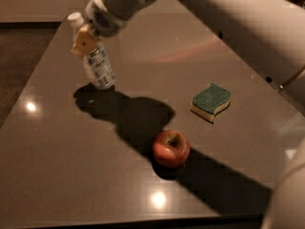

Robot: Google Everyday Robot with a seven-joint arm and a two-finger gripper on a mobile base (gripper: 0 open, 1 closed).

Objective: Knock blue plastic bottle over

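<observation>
One gripper [84, 42] to report. Its yellowish tip sits right against the upper part of the blue plastic bottle [99, 66], just under the white cap. Whether it's spread or closed, I honestly can't tell from this angle, only that it's touching the bottle up high.

The bottle isn't upright. It leans with the cap pointing to about 11 o'clock from its base, and the base is down on the table [71, 166], out toward the 10 o'clock part of the surface. I can't tell if one side of the base has lifted.

So I'd call this the contact stage: gripper touching, bottle tilted, not down yet. My guess for the next move is a lift that carries the bottle toward the middle of the table, held high near the cap, and tips it onto its side. The table's left edge is fairly near on the other side.

Further out, the white arm [228, 23] runs away toward 2 o'clock. The green sponge [211, 101] lies well apart from the bottle, between 3 and 4 o'clock from it. The apple [171, 148] sits between 4 and 5 o'clock, also well apart.
</observation>
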